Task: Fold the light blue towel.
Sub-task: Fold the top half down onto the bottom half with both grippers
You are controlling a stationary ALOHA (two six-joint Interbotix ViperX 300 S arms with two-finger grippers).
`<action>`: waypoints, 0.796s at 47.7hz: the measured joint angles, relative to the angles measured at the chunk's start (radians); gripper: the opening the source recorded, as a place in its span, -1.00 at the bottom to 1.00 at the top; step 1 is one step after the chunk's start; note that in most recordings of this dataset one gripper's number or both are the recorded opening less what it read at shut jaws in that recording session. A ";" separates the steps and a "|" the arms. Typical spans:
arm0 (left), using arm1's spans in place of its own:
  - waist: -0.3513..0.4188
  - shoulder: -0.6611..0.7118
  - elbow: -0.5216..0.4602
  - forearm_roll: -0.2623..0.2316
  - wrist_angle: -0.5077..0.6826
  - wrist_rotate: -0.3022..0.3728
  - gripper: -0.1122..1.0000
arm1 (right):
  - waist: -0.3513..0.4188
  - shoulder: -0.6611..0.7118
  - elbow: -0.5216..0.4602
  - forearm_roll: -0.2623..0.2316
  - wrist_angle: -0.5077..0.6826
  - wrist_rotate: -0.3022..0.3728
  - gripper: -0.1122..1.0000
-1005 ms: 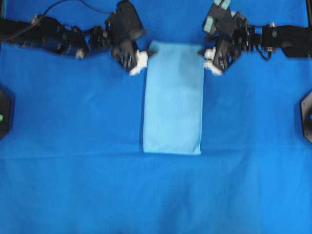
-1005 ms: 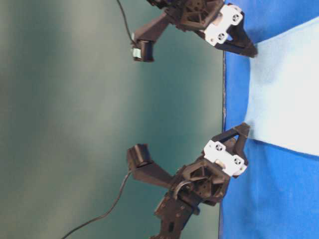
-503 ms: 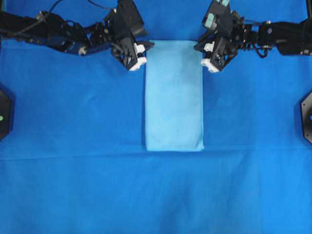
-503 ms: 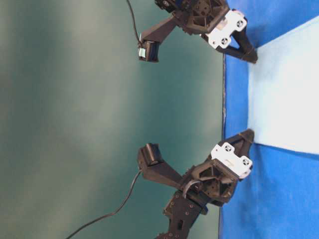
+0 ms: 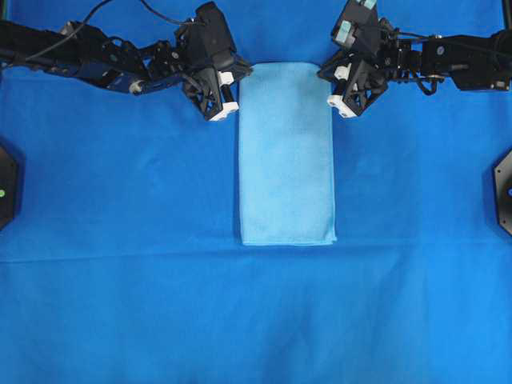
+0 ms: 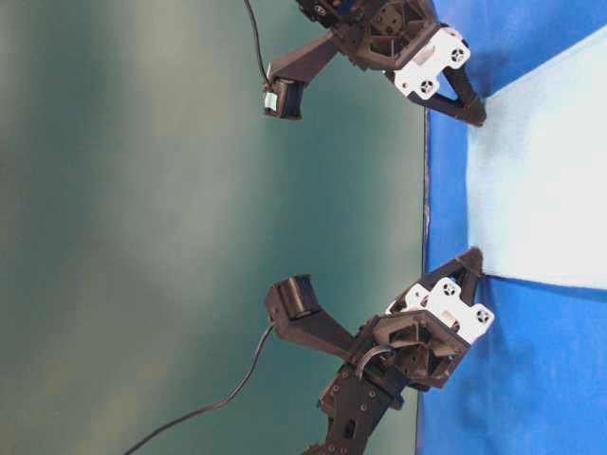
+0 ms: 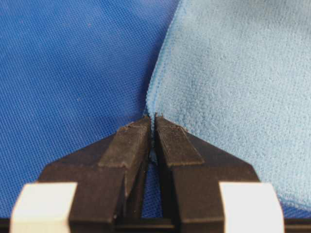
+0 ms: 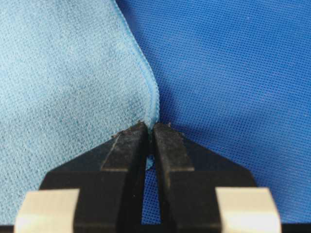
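Overhead: the towel (image 5: 287, 152) lies flat on the counter (image 5: 120, 240), left hand (image 5: 238, 78) at its 11 o'clock corner, right hand (image 5: 329, 77) at 1 o'clock. Wrist views: each hand pinches the towel's hem.

Four cameras are covering the far end of the cloth.

The overhead view is looking straight down, taking in both arms. The table-level view is sitting low and turned sideways, facing the same two grippers. Each wrist camera is peering close along its own fingertips, sharing the light blue towel (image 5: 286, 152) edge with the overhead.
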 measured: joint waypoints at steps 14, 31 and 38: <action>0.015 -0.058 -0.025 0.000 0.049 0.057 -0.73 | -0.018 -0.067 -0.002 0.006 0.074 -0.005 -0.69; 0.060 -0.080 -0.071 0.000 0.063 0.094 -0.73 | -0.054 -0.101 -0.052 -0.015 0.137 -0.014 -0.69; 0.061 -0.084 -0.074 0.000 0.084 0.098 -0.73 | -0.054 -0.104 -0.052 -0.017 0.141 -0.009 -0.69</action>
